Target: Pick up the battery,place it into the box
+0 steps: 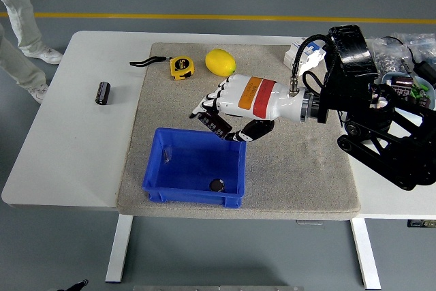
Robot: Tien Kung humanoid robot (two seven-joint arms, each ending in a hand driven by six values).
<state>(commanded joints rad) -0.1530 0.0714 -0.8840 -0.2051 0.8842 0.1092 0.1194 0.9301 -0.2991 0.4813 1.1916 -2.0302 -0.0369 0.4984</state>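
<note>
Holding a battery [216, 122], robot hand [228, 110] over blue box [163, 178].

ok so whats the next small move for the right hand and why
Probably ease slightly forward and down, then open the fingers. The right hand grips a dark battery at the far rim of the blue box, not yet clearly over its open floor.

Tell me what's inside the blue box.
One small dark round item lies near the front wall of the blue box. The right hand, holding a battery over the back rim, covers only that rim.
</note>
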